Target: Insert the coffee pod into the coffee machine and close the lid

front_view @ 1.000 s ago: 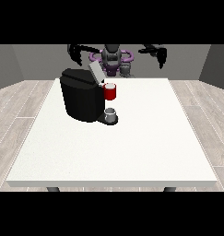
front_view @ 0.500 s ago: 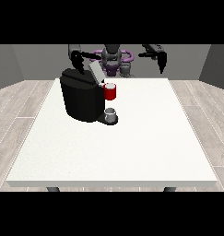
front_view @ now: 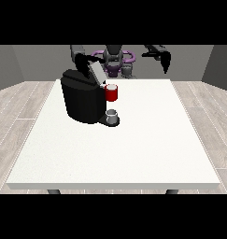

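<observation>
The black coffee machine (front_view: 82, 100) stands on the table's left half with its grey lid (front_view: 96, 72) tilted up. A red thing at the machine (front_view: 112, 92) sits at its front. Below that, a small grey thing (front_view: 112, 115) rests on the machine's base. The hand at the view's left (front_view: 83, 60) hovers just behind the raised lid, close to it, and is partly hidden. The hand at the view's right (front_view: 165, 61) hangs in the air over the table's far right edge with its fingers pointing down, holding nothing.
The white table (front_view: 133, 154) spreads wide towards the camera. Another dark grey thing (front_view: 128, 70) shows at the far edge in front of the robot's torso (front_view: 114, 58). Wooden floor surrounds the table.
The hand at the view's left has come down and closer to the machine's raised lid. The hand at the view's right has sunk a little, its fingers now pointing down.
</observation>
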Robot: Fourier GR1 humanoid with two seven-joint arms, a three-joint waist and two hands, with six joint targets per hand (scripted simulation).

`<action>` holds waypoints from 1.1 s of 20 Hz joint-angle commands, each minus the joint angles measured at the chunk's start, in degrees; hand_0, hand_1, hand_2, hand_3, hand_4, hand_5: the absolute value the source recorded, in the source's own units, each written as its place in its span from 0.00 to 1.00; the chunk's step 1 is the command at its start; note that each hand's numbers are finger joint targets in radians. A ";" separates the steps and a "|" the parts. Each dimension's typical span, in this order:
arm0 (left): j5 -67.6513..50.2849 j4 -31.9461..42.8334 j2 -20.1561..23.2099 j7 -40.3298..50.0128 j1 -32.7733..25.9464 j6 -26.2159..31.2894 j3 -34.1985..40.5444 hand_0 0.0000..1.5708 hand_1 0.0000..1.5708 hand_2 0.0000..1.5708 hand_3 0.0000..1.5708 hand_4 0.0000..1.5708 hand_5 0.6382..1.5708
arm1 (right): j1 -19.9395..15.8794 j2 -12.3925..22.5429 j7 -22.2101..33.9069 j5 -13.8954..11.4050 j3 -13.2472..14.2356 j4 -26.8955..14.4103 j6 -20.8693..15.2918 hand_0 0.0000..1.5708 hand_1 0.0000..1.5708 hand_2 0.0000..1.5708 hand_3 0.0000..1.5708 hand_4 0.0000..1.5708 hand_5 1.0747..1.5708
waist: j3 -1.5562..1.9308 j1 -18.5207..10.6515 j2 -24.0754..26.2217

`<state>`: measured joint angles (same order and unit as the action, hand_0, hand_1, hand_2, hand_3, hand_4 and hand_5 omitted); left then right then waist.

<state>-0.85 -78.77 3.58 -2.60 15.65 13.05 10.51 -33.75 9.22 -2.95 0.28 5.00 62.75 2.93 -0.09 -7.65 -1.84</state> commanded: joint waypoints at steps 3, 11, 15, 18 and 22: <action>-1.05 -2.50 1.19 1.47 0.77 -0.74 -0.54 0.00 0.00 0.00 0.00 0.08 1.00 | -3.55 1.36 -2.79 -0.03 1.63 -4.77 1.61 0.00 0.00 0.00 0.00 0.00 1.00 | 0.10 -0.35 -2.23; -1.23 -1.56 2.61 -1.36 -0.99 0.20 -0.48 0.00 0.00 0.00 0.00 0.00 1.00 | -5.19 0.18 -3.39 -2.68 -0.37 -5.83 0.42 0.00 0.00 0.00 0.00 0.00 1.00 | 0.09 -0.96 -2.86; -0.80 -2.04 2.47 1.31 0.50 -1.15 -1.20 0.00 0.00 0.00 0.00 0.00 1.00 | -8.36 1.29 -0.62 -2.05 0.05 -6.29 1.84 0.00 0.00 0.00 0.00 0.12 1.00 | 0.10 -1.21 -2.69; -2.52 -1.46 2.17 2.65 -0.17 -0.78 -0.58 0.00 0.00 0.00 0.00 0.00 1.00 | -8.16 -0.80 0.89 -3.31 -1.60 -5.83 0.27 0.00 0.00 0.00 0.00 0.14 1.00 | 0.10 -1.58 -1.46; 0.23 1.72 2.83 -4.84 -1.89 -0.95 -0.78 0.00 0.00 0.00 0.00 0.10 1.00 | -11.20 0.05 1.36 -4.41 -2.91 -3.11 0.60 0.00 0.00 0.00 0.00 0.14 1.00 | 0.07 -1.21 -3.18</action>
<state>-1.53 -78.24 6.16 -4.37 14.93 11.92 10.00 -41.44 8.93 -1.34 -2.01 4.40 59.23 2.32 0.27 -7.50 -4.04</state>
